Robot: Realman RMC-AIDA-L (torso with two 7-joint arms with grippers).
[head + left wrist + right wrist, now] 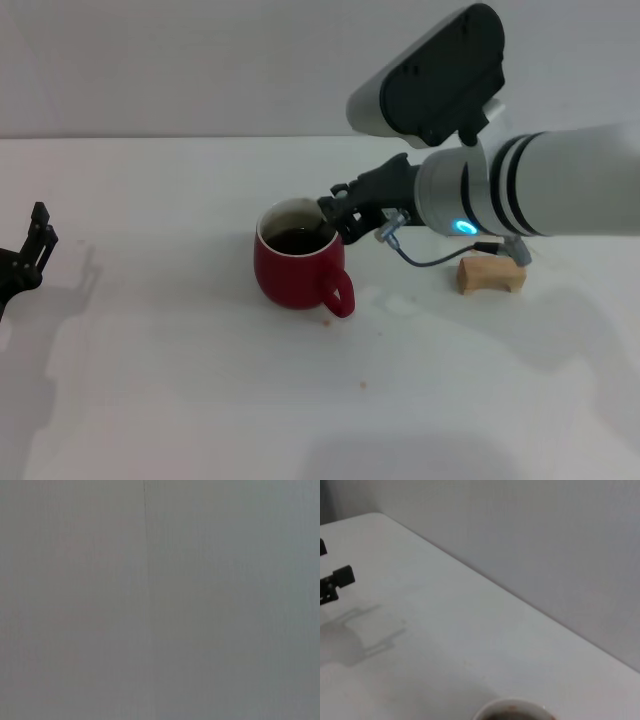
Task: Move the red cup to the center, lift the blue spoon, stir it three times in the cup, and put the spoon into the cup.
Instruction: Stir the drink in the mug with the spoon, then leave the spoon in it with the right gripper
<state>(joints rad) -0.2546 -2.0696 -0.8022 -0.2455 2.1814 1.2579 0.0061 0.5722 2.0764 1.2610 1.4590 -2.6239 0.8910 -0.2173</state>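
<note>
The red cup [296, 266] stands near the middle of the white table [180, 380], its handle toward the front right and dark liquid inside. Its white rim [512, 706] also shows in the right wrist view. My right gripper [337, 216] hangs at the cup's far right rim, just over the opening. The blue spoon is hidden. My left gripper [36, 242] is parked at the table's far left, open and holding nothing; it shows again as the left gripper [335, 580] in the right wrist view.
A tan wooden block [491, 274] lies right of the cup, under my right arm. A grey cable [430, 262] loops below the right wrist. Small brown specks [327, 322] sit on the table before the cup. A grey wall [160, 600] fills the left wrist view.
</note>
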